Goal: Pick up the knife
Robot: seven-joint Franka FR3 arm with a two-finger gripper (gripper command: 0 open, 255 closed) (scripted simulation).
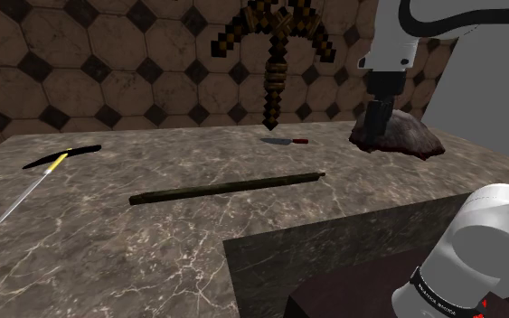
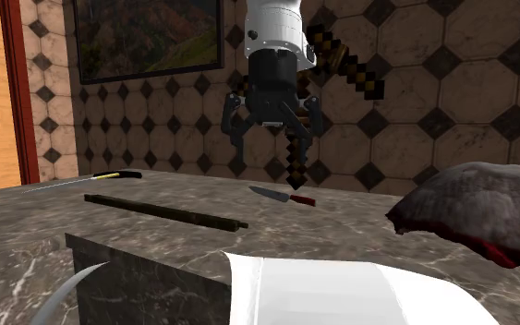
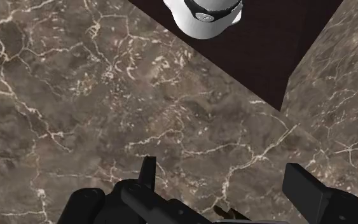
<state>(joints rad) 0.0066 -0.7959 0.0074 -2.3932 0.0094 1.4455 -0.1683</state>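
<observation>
We are looking at a brown marble counter (image 1: 153, 253) veined in white. A blocky, pixelated pickaxe (image 1: 275, 63) of brown and black squares is standing head-up against the octagon-tiled wall (image 1: 108, 54). The knife (image 1: 285, 140) is lying flat on the marble just beside that pickaxe's lower tip, showing a short grey blade and a dark red handle. The gripper (image 2: 270, 132) is hanging above the counter, in front of the pickaxe's shaft in the second exterior view. Its black fingers are standing wide apart and gripping nothing. A long, thin, dark rod (image 1: 228, 187) is lying on the counter on the camera's side of the pickaxe in the shoulder view. A slim pick (image 1: 40, 169) with a black head and a yellow and pale shaft is resting well to the pickaxe's left. A rounded, rough, dark lump (image 1: 406, 137) with a reddish underside is sitting to the pickaxe's right.
</observation>
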